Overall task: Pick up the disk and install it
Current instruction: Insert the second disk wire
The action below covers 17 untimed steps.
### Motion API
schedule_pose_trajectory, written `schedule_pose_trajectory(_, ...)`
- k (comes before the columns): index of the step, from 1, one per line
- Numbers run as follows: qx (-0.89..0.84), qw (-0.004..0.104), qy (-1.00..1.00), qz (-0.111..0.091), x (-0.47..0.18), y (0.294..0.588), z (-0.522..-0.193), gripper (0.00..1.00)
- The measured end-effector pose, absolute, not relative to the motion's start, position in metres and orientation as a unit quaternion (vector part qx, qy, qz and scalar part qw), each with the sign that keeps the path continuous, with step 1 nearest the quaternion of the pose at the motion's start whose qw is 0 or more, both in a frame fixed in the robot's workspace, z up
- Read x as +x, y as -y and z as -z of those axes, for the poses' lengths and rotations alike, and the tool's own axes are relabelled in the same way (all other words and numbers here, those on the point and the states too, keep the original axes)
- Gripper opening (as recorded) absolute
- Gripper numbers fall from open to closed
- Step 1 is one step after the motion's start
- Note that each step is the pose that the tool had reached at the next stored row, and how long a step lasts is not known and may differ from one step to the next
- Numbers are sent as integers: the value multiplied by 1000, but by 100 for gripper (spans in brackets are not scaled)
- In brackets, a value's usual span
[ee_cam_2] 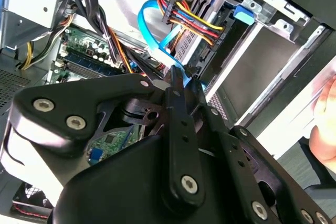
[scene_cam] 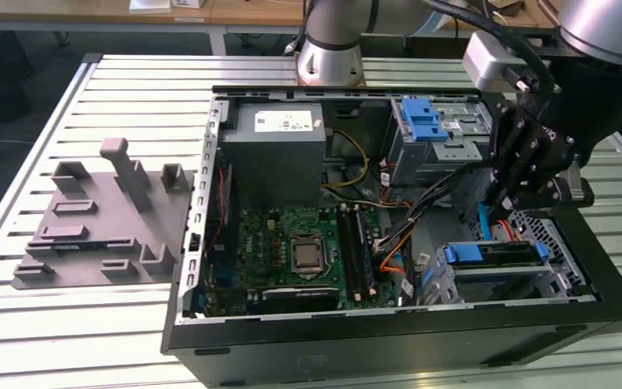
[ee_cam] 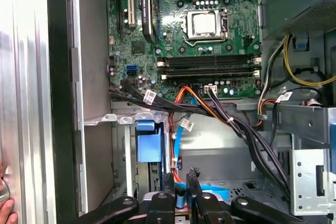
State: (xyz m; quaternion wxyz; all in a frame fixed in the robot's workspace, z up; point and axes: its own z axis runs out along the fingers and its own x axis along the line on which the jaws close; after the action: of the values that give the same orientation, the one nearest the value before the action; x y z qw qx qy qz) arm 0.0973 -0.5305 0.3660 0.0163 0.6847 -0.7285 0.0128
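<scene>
Now end effector (scene_cam: 520, 203) above disk (scene_cam: 495, 253)

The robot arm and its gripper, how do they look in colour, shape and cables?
The arm is silver-grey with rounded joints and black cables alongside. The gripper is black, built of flat linkage bars joined by silver bolts, which the second wrist view shows up close. A light grey box sits above it.

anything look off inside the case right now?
Nothing is damaged or askew. The disk sits square in its bay, and the gripper is down just above it among loose cables. A person's hand is beside the case.
</scene>
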Motion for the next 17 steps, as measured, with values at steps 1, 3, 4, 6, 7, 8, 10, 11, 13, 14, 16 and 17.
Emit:
schedule_pose_trajectory(1,685,16,729,-13,97,531,-365,24)
schedule_pose_trajectory(3,685,16,729,-13,97,533,-364,24)
schedule_pose_trajectory(4,685,16,729,-13,98,533,-363,24)
schedule_pose_trajectory(6,685,16,728,-13,98,534,-362,24)
schedule_pose_trajectory(7,685,16,728,-13,98,535,-361,24)
schedule_pose_trajectory(8,685,16,728,-13,98,535,-360,24)
schedule_pose_trajectory(10,685,16,728,-13,98,537,-359,24)
schedule_pose_trajectory(11,685,16,728,-13,99,537,-358,24)
schedule_pose_trajectory(13,685,16,728,-13,99,539,-357,24)
schedule_pose_trajectory(14,685,16,728,-13,99,540,-356,24)
schedule_pose_trajectory(16,685,16,728,-13,99,541,-354,24)
schedule_pose_trajectory(17,685,16,728,-13,99,541,-354,24)
